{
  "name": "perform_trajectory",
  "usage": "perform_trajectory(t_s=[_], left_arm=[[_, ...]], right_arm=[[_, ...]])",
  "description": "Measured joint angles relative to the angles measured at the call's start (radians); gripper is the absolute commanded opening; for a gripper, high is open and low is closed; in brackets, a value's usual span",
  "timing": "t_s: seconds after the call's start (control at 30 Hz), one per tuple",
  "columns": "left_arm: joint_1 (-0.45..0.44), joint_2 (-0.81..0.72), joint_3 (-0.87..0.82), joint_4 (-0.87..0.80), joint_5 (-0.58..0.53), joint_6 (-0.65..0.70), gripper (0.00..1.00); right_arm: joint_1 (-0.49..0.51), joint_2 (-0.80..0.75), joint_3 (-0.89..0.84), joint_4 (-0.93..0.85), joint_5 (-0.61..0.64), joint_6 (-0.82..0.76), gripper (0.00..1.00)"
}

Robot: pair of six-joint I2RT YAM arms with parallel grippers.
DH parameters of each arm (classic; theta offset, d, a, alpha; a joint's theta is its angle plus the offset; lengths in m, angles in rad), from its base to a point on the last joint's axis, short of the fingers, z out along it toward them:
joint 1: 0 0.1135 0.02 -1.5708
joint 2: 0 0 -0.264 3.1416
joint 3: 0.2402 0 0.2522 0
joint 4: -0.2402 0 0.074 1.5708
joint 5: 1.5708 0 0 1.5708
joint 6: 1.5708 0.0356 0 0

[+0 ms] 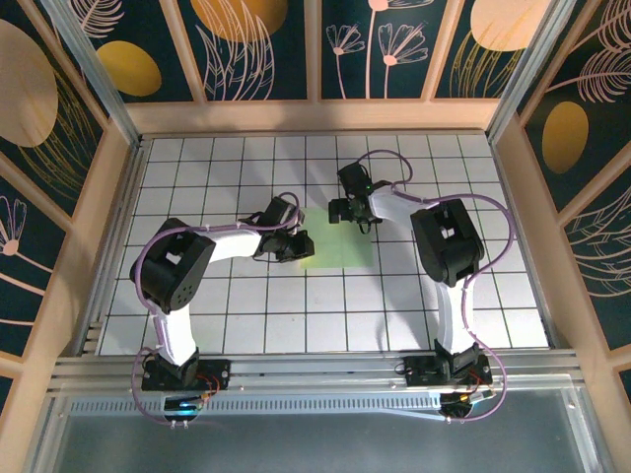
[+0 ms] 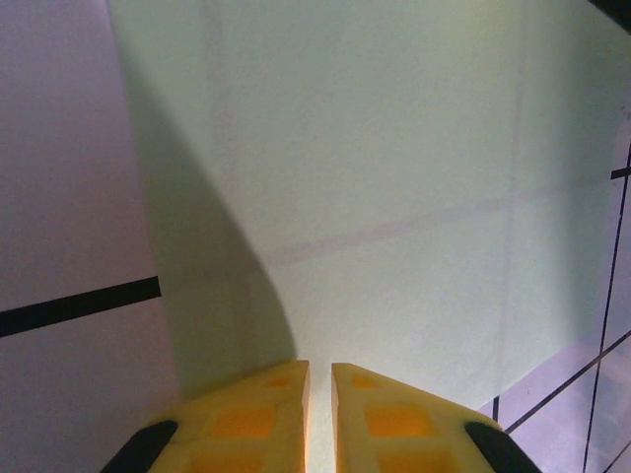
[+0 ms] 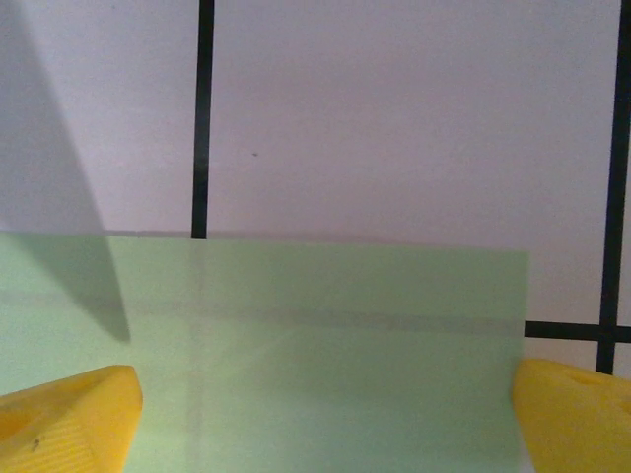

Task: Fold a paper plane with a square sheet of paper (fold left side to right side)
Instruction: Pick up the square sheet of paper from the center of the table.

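Many white grid tiles [image 1: 246,305] under green paper [image 1: 341,251]; floral walls [image 1: 258,44] around.

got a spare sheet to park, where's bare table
Free: white grid tiles between the arm bases and the pale-green square sheet of paper; also the far-left corner. Crowded: the centre, left gripper shut on the sheet's left edge, open right gripper at its far edge.

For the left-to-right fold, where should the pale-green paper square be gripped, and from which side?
Probably pinch the square sheet of paper at its left edge, coming low from the left: it is thin and flat, so only an edge can be pinched.
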Motion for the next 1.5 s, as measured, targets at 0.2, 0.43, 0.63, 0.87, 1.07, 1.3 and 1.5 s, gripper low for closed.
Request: perform_trajectory(t_s=[0.2, 0.43, 0.63, 0.87, 1.07, 1.3, 1.5], left_arm=[[0.000, 0.001, -0.002, 0.001, -0.004, 0.000, 0.12], [0.000, 0.002, -0.003, 0.008, -0.004, -0.001, 0.12], [0.000, 0.002, -0.008, 0.016, -0.004, -0.001, 0.12], [0.000, 0.002, -0.016, 0.047, -0.004, -0.020, 0.16], [0.000, -0.020, -0.044, 0.090, -0.022, -0.048, 0.29], [0.029, -0.140, -0.079, 0.110, -0.063, -0.061, 0.46], [0.197, -0.293, -0.171, 0.242, 0.016, -0.088, 0.56]], right_arm=[[0.032, -0.018, -0.025, 0.001, 0.005, 0.004, 0.95], [0.098, -0.028, -0.029, -0.033, -0.003, 0.024, 0.86], [0.117, -0.029, -0.029, -0.052, 0.000, 0.029, 0.73], [0.117, -0.032, -0.029, -0.069, -0.003, 0.029, 0.52], [0.115, -0.043, -0.037, -0.085, -0.041, 0.021, 0.36], [0.073, -0.117, -0.123, -0.072, -0.161, 0.019, 0.31], [-0.009, -0.253, -0.220, -0.012, -0.309, -0.003, 0.28]])
